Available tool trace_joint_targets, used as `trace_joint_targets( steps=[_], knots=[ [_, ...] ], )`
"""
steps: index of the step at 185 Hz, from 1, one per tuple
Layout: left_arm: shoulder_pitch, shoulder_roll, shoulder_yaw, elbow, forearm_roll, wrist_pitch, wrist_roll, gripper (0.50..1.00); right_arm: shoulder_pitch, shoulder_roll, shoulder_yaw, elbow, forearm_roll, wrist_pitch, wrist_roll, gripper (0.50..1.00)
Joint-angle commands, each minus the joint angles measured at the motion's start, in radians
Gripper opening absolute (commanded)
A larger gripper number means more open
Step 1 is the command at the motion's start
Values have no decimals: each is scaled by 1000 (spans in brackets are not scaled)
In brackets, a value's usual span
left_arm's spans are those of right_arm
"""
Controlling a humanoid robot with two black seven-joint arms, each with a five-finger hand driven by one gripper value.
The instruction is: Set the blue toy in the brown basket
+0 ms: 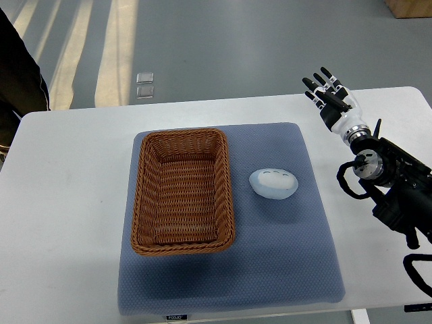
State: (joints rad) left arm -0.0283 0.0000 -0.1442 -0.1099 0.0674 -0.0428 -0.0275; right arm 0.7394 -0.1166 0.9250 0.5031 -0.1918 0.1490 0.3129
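Observation:
A pale blue, rounded toy (273, 183) lies on the blue-grey mat (283, 263), just to the right of the brown wicker basket (140, 202). The basket stands on the mat's left half with nothing in it. My right hand (328, 92) hovers over the white table at the far right, well beyond and to the right of the toy, its fingers stretched out and holding nothing. Its arm comes in from the right edge. No left arm shows.
The mat lies on a white table (67, 202) whose far edge runs just behind my right hand. A person in dark clothing (17, 67) stands at the table's far left corner. Grey floor lies beyond.

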Motion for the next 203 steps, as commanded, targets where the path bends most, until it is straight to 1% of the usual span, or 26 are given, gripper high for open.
trace_joint_targets(
  steps=[1, 203],
  knots=[
    [1, 0, 0, 1, 0, 1, 0, 1000, 0, 2, 0, 0, 0, 0, 0, 911],
    [1, 0, 0, -1, 0, 1, 0, 1000, -2, 6, -2, 0, 0, 0, 0, 911]
  ],
)
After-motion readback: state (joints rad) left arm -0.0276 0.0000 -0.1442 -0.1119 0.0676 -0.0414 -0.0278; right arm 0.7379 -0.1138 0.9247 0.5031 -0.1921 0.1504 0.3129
